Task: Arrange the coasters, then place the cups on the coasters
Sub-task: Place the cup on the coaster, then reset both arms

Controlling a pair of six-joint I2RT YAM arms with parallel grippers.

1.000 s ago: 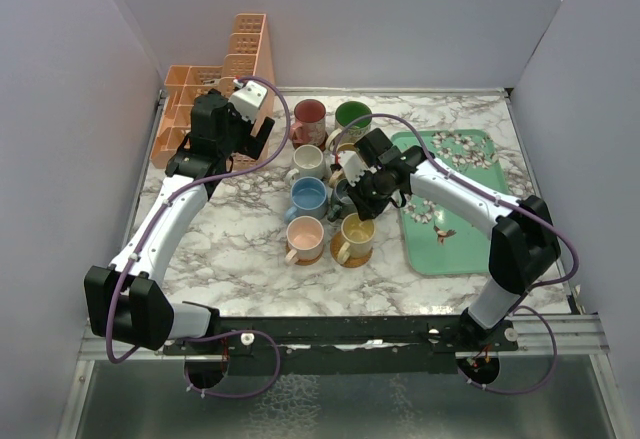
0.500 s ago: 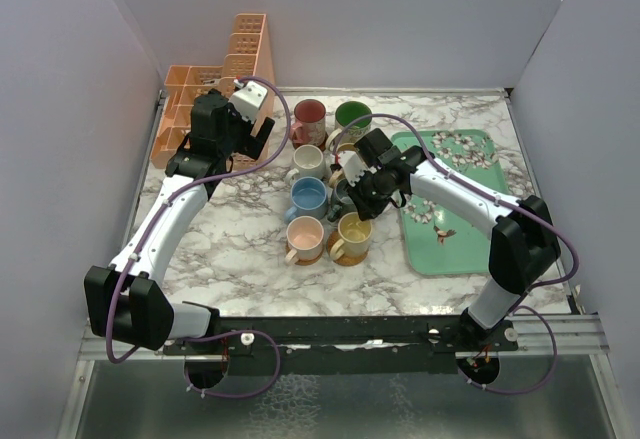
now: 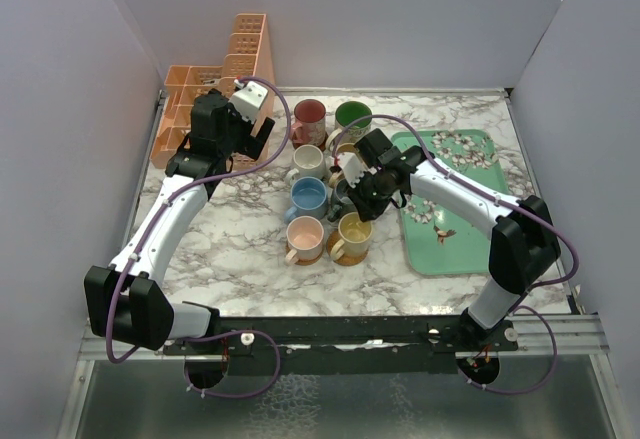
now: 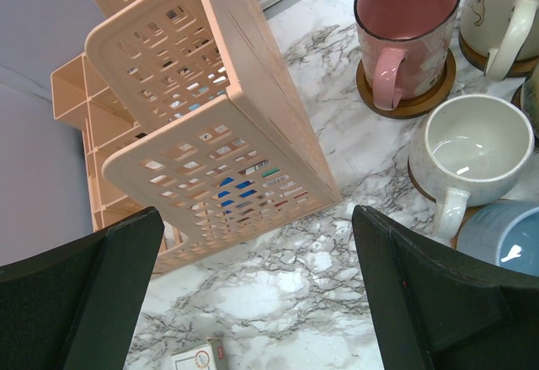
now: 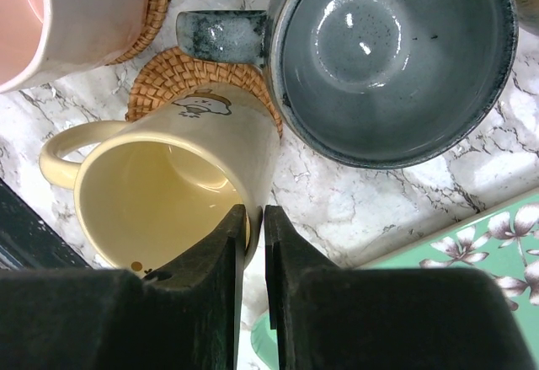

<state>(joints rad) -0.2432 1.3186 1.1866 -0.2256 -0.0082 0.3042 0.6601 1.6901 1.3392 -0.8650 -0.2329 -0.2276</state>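
On the table (image 3: pixel 220 249) the yellow cup (image 5: pixel 160 193) is set over a woven coaster (image 5: pixel 181 79) beside the grey cup (image 5: pixel 387 58), its wall pinched by the right gripper (image 5: pixel 254 218); the left gripper (image 4: pixel 257 214) is spread. Stiff, slick, breakable ceramic: rim or handle is advised.

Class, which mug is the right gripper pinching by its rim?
The yellow mug: alone among them, its wall sits between the fingers of the right gripper.

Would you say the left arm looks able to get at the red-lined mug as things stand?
Probably yes: the left claw is open, with bare marble between it and the red-lined mug.
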